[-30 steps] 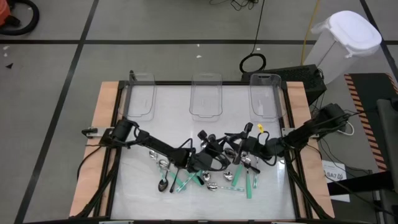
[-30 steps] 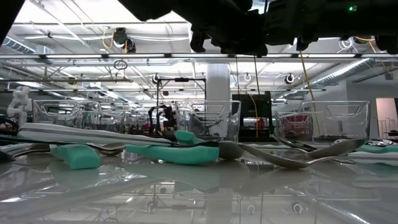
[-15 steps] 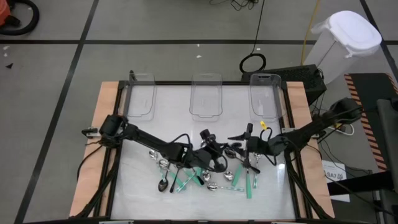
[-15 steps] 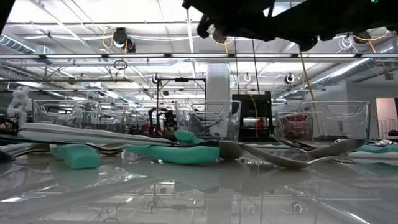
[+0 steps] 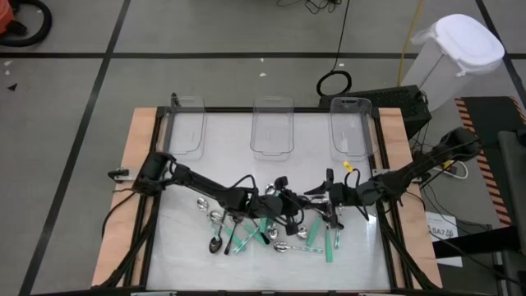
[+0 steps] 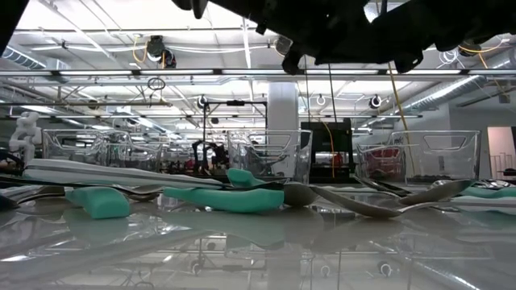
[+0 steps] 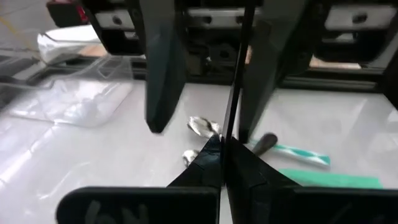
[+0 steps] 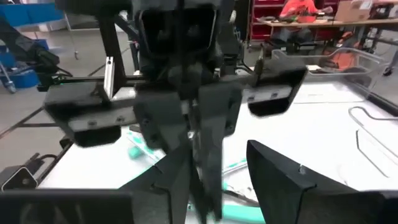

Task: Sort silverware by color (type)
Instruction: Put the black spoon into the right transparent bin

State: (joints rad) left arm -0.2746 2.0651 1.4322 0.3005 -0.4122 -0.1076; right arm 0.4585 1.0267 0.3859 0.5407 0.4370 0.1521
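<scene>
Spoons point(image 5: 271, 234) heaped mid-table; left gripper point(image 7: 225, 144) clamps dark spoon point(image 7: 239, 56), wrist-only; right gripper point(image 5: 316, 196) parted.

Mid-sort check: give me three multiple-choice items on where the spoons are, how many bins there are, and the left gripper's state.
1. The spoons lie: A) in the bins; B) loose on the table; C) on the floor.
2. Clear bins: A) two; B) three; C) five.
3. Left gripper: A) wide open; B) out of view; C) shut on a dark spoon.
Answers: 1 B, they lie piled on the near half of the table. 2 B, three stand along the far edge. 3 C, its fingertips meet on the thin dark handle.
</scene>
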